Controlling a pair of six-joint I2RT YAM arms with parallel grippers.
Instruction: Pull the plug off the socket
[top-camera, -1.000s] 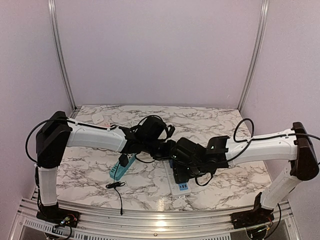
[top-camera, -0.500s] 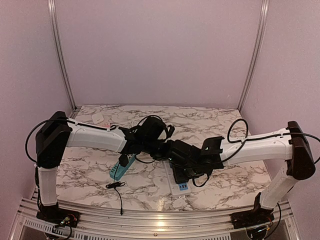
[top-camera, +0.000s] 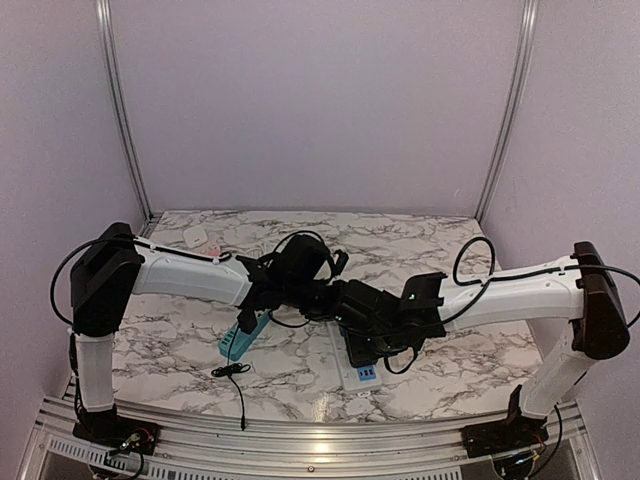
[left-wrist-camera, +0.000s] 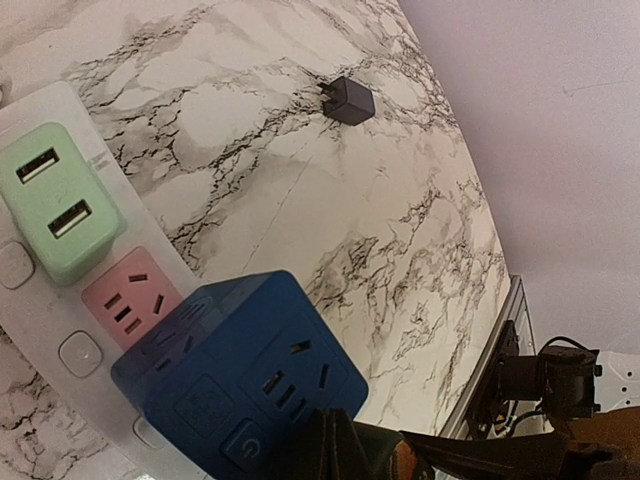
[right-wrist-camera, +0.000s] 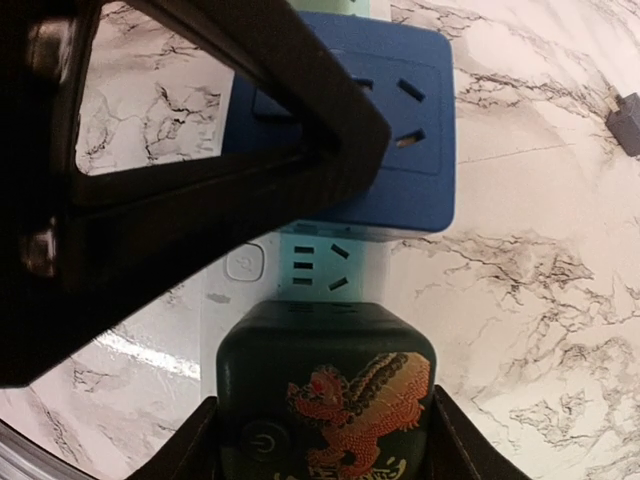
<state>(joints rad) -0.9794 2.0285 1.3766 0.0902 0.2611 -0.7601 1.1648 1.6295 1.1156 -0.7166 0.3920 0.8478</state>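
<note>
top view: at the left, a teal strip lies on the marble table, and a thin black wire lies near it. the left arm reaches over the teal strip to the middle. there the left claw meets the right arm above a white strip.

left wrist view: on the white strip, from left to right, sit a green plug, a pink socket and a blue plug. a small black block lies well apart on the table.

right wrist view: a dark finger of the left claw crosses over the blue plug. you cannot tell if that claw is wide or narrow. just below the blue plug is a bare socket, then a black plug with a red dragon on it, still in the white strip. the right claw holds the black plug, one finger on each side.
</note>
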